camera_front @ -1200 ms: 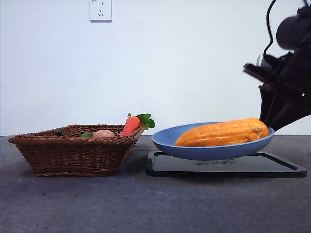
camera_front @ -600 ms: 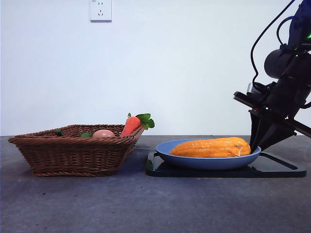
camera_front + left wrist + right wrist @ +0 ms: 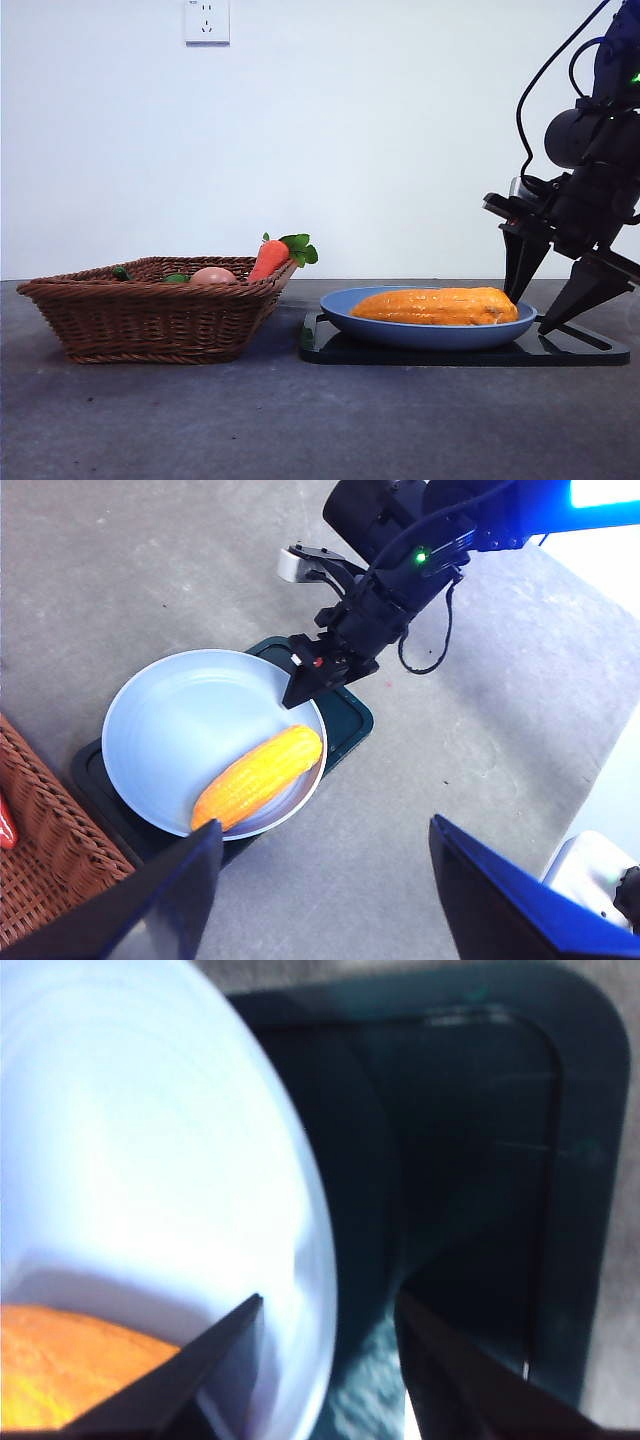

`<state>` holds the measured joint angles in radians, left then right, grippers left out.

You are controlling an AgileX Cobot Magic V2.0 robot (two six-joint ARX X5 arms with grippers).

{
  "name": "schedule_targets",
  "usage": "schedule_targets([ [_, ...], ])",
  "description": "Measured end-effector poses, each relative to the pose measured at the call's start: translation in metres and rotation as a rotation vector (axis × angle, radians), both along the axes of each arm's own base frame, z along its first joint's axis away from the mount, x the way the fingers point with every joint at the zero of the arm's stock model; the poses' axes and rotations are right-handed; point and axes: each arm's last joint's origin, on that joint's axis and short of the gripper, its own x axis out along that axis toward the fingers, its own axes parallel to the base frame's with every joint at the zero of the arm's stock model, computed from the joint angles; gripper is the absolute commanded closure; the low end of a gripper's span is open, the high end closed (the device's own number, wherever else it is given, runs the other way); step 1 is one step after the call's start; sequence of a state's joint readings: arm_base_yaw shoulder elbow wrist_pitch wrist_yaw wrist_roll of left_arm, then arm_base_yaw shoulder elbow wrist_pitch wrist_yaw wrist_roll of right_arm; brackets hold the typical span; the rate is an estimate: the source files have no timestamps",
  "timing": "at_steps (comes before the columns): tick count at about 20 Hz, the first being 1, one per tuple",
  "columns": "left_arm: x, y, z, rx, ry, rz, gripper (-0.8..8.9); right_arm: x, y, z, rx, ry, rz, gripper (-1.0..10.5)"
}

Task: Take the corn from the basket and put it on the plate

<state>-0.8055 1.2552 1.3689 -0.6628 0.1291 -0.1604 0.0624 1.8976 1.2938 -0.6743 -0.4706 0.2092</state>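
The corn point(image 3: 435, 306) lies lengthwise in the light-blue plate point(image 3: 400, 335), which sits flat on a black tray. My right gripper point(image 3: 530, 313) is open at the plate's right rim. In the right wrist view one jaw stands over the plate point(image 3: 150, 1160) near the corn point(image 3: 60, 1360) and the other over the tray, holding nothing. The wicker basket point(image 3: 150, 320) stands to the left of the plate. My left gripper point(image 3: 325, 828) hangs open high above the table, looking down on the corn point(image 3: 258, 777), the plate point(image 3: 170, 730) and the right gripper point(image 3: 300, 692).
A carrot point(image 3: 270, 258) with green leaves leans on the basket's right rim, beside a peach-coloured egg point(image 3: 213, 275). The black tray point(image 3: 580, 350) extends past the plate to the right. A white wall with a socket point(image 3: 207, 20) stands behind.
The plate with the corn came down from a raised tilt and settled flat on the tray. The right gripper then let go of the plate's rim and opened.
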Motion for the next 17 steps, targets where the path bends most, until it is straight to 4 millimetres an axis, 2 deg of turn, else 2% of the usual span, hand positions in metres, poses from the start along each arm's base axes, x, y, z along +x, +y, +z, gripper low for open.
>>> schedule_targets([
  [2,0.0,0.0,0.0,0.0,0.0,0.0,4.75,-0.005,-0.003,0.016,0.0,-0.03,-0.002,7.2],
  [3,0.0,0.0,0.0,0.0,0.0,0.0,4.75,-0.01,-0.003,0.03,-0.001,-0.063,0.003,7.2],
  [7,0.0,0.0,0.0,0.0,0.0,0.0,4.75,-0.048,-0.008,0.1,-0.009,-0.213,0.034,7.2],
  [12,0.0,0.0,0.0,0.001,0.0,0.0,4.8,-0.128,0.003,0.168,-0.02,-0.34,0.155,7.2],
  [15,0.0,0.0,0.0,0.001,0.0,-0.001,5.23,-0.179,0.011,0.195,-0.011,-0.418,0.24,7.3],
  [17,0.0,0.0,-0.001,0.007,0.006,0.0,5.59,-0.209,0.014,0.206,0.0,-0.454,0.29,7.5],
])
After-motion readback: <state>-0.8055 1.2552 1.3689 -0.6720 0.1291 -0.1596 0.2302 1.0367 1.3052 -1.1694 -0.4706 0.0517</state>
